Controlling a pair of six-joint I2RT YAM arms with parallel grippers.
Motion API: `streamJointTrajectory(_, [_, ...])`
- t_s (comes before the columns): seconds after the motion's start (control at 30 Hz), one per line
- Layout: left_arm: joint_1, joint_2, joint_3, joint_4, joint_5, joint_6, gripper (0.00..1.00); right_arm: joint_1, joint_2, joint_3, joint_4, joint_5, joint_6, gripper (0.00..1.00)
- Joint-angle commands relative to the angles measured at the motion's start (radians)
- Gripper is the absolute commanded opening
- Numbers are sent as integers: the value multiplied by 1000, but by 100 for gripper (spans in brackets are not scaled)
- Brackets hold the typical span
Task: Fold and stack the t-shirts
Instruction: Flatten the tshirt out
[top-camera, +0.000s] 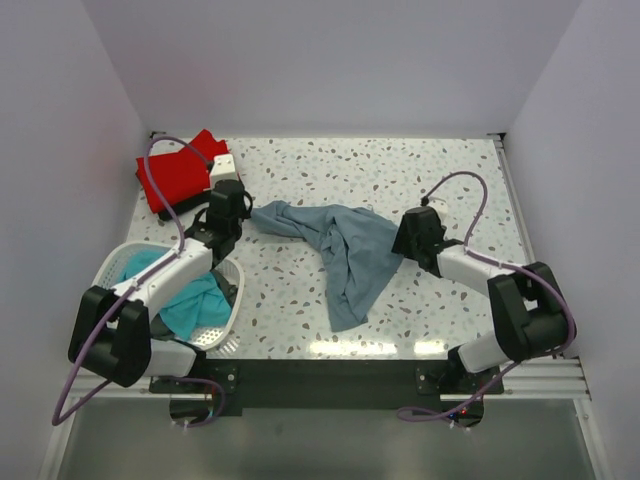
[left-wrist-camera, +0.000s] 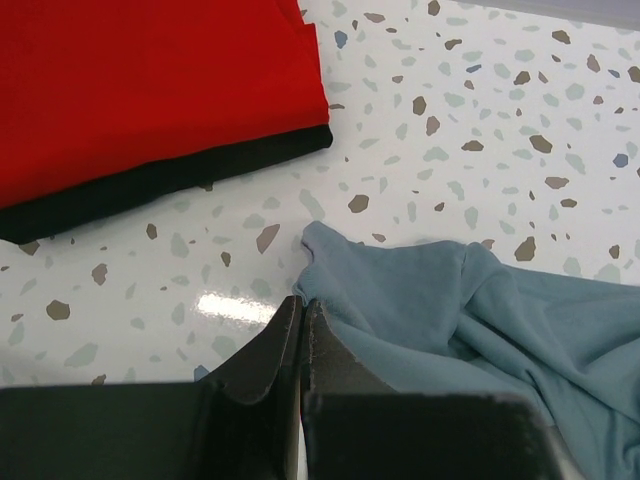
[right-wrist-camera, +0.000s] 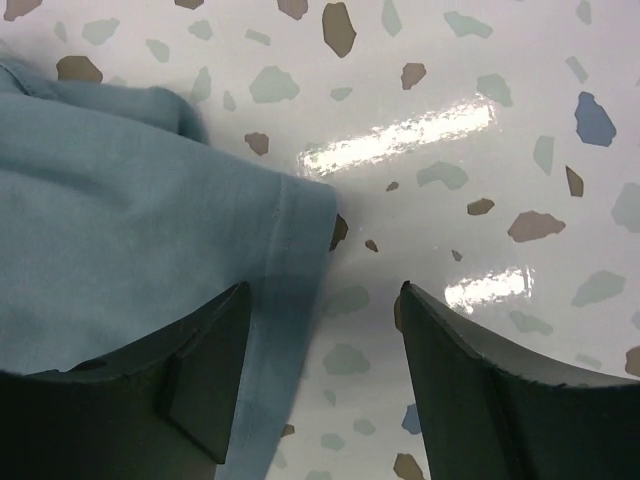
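Note:
A blue-grey t-shirt (top-camera: 345, 250) lies crumpled across the middle of the table. My left gripper (top-camera: 243, 214) is at its left corner. In the left wrist view the jaws (left-wrist-camera: 302, 305) are pressed together right at that corner of the shirt (left-wrist-camera: 480, 320), apparently pinching it. My right gripper (top-camera: 405, 240) is at the shirt's right edge. In the right wrist view it (right-wrist-camera: 322, 290) is open low over the table, with the shirt's hem (right-wrist-camera: 130, 220) lying between the fingers. A folded red shirt (top-camera: 180, 175) lies on a black one (left-wrist-camera: 150, 185) at the back left.
A white basket (top-camera: 228, 318) at the front left holds a teal shirt (top-camera: 195, 305) and a dark garment. White walls enclose the table on three sides.

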Motion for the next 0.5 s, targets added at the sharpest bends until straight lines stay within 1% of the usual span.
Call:
streamJointTrajectory(0.0, [9,4,2,56,-12,18,0,-28,39,50,118,-78,-24,64])
streamJointTrajectory(0.27, [17,10,2,58,-32,30,0,-65,159,116,158,-126,-40,61])
streamJointTrajectory(0.3, [17,10,2,58,-32,32,0,-67,170,122,159,-138,-41,58])
streamJointTrajectory(0.4, [18,15,3,58,-35,35,0,-68,200,133,156,-144,-40,55])
streamJointTrajectory(0.43, [18,18,5,58,-37,36,0,-67,204,134,155,-146,-40,51])
streamJointTrajectory(0.47, [18,21,5,56,-37,36,0,-68,208,131,150,-147,-40,50])
